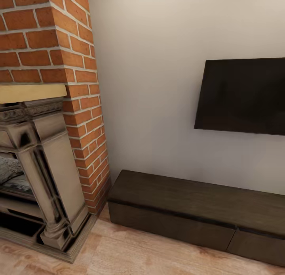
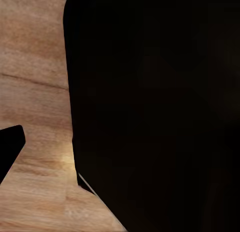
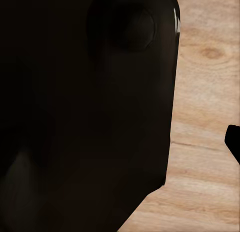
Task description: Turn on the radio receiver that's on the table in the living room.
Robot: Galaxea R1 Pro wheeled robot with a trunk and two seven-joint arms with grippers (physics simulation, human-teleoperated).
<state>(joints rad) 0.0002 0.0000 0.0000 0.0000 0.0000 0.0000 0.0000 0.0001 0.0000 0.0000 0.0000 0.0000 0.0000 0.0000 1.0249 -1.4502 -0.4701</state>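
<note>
Claw state on either arm can't be told — brick fireplace (image 1: 79,108), dark cabinet (image 1: 190,207), plank floor (image 1: 138,255).

Head cam faces fireplace (image 1: 43,148) corner; both wrist cams near floor (image 2: 35,91).

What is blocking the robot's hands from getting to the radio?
That can't be judged here: the head view faces a brick fireplace, a low dark cabinet and a black screen on the wall. Both wrist views look down at wood floor past dark robot parts.
</note>
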